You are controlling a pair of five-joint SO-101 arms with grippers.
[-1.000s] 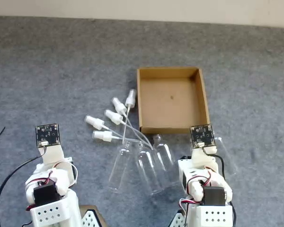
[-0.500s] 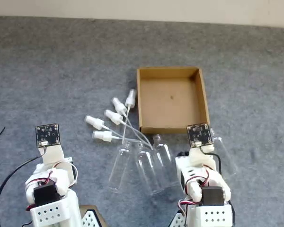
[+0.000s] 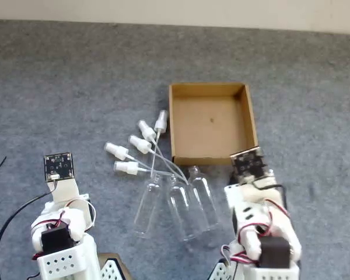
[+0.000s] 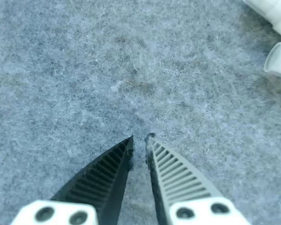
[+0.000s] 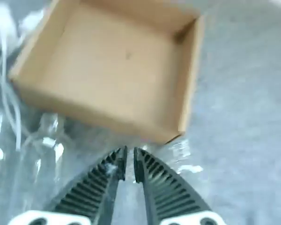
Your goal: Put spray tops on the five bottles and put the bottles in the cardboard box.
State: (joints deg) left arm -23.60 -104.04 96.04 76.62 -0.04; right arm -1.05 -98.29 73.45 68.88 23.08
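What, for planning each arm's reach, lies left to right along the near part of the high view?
White left arm → three clear plastic bottles lying side by side → white right arm.

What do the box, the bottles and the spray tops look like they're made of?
Box: brown cardboard, matte, thin walls. Bottles: probably clear plastic, glossy; the grey carpet shows through them. Spray tops: apparently white plastic, smooth, with thin clear tubes.
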